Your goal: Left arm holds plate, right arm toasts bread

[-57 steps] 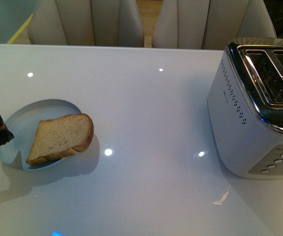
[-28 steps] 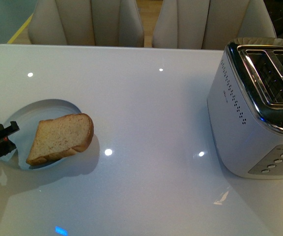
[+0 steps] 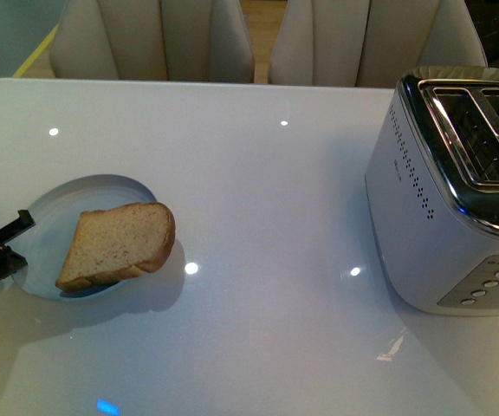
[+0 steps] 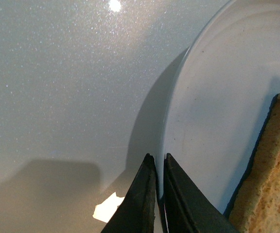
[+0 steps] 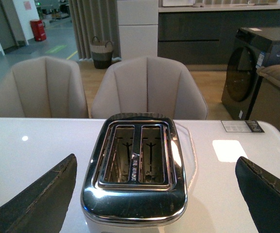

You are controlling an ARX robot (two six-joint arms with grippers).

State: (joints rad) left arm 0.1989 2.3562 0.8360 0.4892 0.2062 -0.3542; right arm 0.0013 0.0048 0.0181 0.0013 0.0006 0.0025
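Bread [image 3: 118, 245] lies on the pale blue-grey plate [image 3: 68, 195] near the left edge of the glossy white surface [image 3: 275, 173], its rounded end reaching past the rim. The left gripper [image 4: 158, 160] has its jaws pinched narrowly on the plate's rim. The right gripper [image 5: 154, 162], jaws wide, faces the silver two-slot toaster [image 3: 431, 217] at the right edge. The toaster's lettering is too small to read.

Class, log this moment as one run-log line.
left end effector: shut on plate rim | right end effector: open, facing toaster | bread: on plate | toaster: empty
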